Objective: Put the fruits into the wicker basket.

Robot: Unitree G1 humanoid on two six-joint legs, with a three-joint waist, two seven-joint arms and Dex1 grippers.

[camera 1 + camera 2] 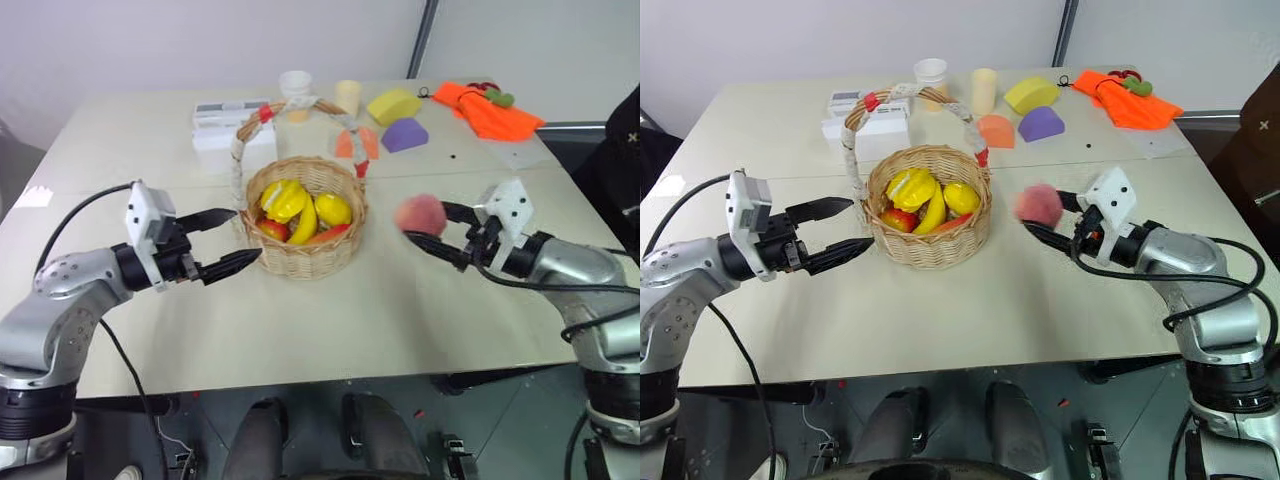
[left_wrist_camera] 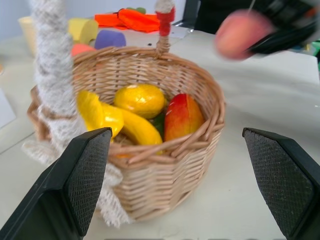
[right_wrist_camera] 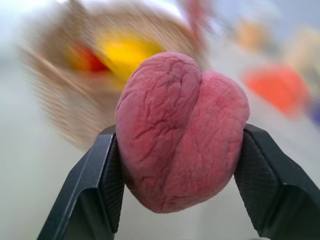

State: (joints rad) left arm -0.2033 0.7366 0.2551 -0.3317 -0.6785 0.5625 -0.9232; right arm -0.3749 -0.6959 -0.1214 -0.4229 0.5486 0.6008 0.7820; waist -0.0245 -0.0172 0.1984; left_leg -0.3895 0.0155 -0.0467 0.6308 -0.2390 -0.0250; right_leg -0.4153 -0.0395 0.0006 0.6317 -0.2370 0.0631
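Idling left black two-finger gripper (image 1: 232, 240) with jaws wide apart, empty, just beside the round tan woven wicker basket (image 1: 303, 256) already holding yellow banana, lemon and red-orange fruit. Carrying wrinkled pink-red toy peach (image 1: 420, 214), clamped between right black gripper (image 1: 434, 229) fingers, above the beige table (image 1: 330, 330), a short way right of the basket. Suggest clearing the rim, dodging the white-wrapped arched handle (image 1: 243, 135), centring over the opening before releasing.

table (image 1: 300, 330): pale beige top, seam across its width | wall (image 1: 200, 40): plain pale white behind the table | pole (image 1: 425, 35): dark, slanted against the wall | floor (image 1: 480, 420): dark grey below the table's near edge
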